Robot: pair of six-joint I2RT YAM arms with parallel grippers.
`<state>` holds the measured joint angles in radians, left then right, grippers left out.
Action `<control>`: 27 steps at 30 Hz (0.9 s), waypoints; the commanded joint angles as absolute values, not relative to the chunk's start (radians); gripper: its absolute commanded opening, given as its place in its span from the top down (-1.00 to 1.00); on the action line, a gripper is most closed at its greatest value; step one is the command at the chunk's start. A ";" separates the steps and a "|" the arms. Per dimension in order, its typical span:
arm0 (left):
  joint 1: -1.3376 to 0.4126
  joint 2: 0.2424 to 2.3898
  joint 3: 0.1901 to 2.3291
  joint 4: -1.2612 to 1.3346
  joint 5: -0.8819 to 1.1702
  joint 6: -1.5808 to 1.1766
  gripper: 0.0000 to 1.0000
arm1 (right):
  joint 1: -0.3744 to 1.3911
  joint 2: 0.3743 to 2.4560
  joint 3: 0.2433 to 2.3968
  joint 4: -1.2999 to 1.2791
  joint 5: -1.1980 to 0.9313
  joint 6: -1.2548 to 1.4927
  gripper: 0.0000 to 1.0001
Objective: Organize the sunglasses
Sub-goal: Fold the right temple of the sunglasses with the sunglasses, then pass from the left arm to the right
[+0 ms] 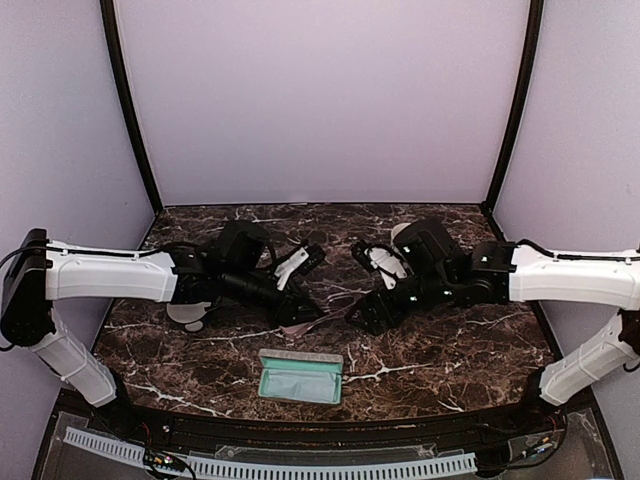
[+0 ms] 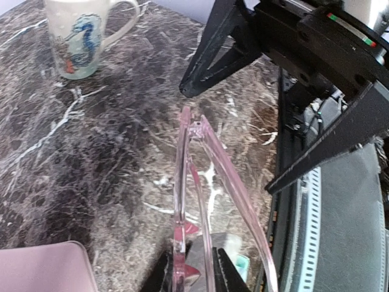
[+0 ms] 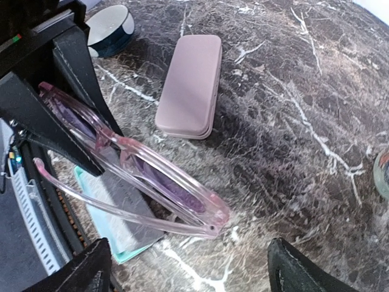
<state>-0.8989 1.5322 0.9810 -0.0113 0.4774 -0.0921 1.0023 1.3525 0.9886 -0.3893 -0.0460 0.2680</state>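
Above the dark marble table (image 1: 450,350), between the arms: one pair of chunky translucent pink plastic sunglasses (image 3: 152,176), clamped at one frame end by the left gripper (image 2: 194,274). The right gripper (image 3: 188,249) stood wide apart, grasping nothing. Counted one oblong pink case (image 3: 189,82), one open teal case (image 1: 300,376) and one white seahorse mug (image 2: 79,36).

An open case (image 1: 300,377) with mint lining lies at the near edge of the dark marble table (image 1: 450,340), about centre. A closed pink case (image 3: 188,85) lies flat. A seahorse mug (image 2: 82,36) stands upright.
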 commanded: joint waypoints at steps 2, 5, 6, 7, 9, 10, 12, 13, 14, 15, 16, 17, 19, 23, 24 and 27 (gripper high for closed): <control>-0.895 1.457 0.953 0.030 0.654 -0.080 0.59 | 0.991 1.248 0.942 -0.409 -0.214 0.133 -0.88; -0.896 1.445 0.941 0.059 0.731 -0.101 0.58 | 0.991 1.232 0.926 -0.385 -0.299 0.101 -0.91; -0.896 1.442 0.937 0.069 0.773 -0.110 0.58 | 0.991 1.235 0.925 -0.379 -0.332 0.091 -0.91; -0.896 1.440 0.935 0.078 0.795 -0.117 0.58 | 0.991 1.240 0.926 -0.374 -0.355 0.084 -0.91; -0.896 1.434 0.929 0.093 0.815 -0.131 0.57 | 0.991 1.259 0.936 -0.369 -0.397 0.071 -0.89; -0.897 1.433 0.927 0.096 0.822 -0.134 0.57 | 0.991 1.267 0.939 -0.364 -0.415 0.068 -0.86; -0.897 1.432 0.926 0.098 0.833 -0.141 0.57 | 0.991 1.276 0.938 -0.341 -0.453 0.062 -0.82; -0.899 1.433 0.927 0.097 0.838 -0.142 0.56 | 0.991 1.278 0.938 -0.330 -0.467 0.061 -0.79; -0.900 1.435 0.928 0.097 0.841 -0.145 0.56 | 0.991 1.285 0.938 -0.321 -0.482 0.063 -0.74; -0.900 1.437 0.928 0.097 0.849 -0.146 0.56 | 0.991 1.292 0.943 -0.321 -0.497 0.060 -0.69; -0.900 1.442 0.928 0.097 0.858 -0.149 0.56 | 0.991 1.298 0.949 -0.315 -0.511 0.060 -0.63; -0.903 1.447 0.931 0.095 0.867 -0.150 0.56 | 0.991 1.305 0.951 -0.311 -0.521 0.060 -0.57; -0.908 1.455 0.937 0.086 0.870 -0.146 0.56 | 0.991 1.311 0.950 -0.302 -0.542 0.062 -0.46; -0.910 1.463 0.940 0.080 0.873 -0.143 0.56 | 0.991 1.317 0.943 -0.291 -0.570 0.057 -0.28; -0.911 1.466 0.939 0.079 0.876 -0.142 0.55 | 0.991 1.316 0.939 -0.284 -0.573 0.058 -0.26; -0.911 1.474 0.942 0.070 0.882 -0.137 0.55 | 0.991 1.315 0.934 -0.278 -0.580 0.061 -0.20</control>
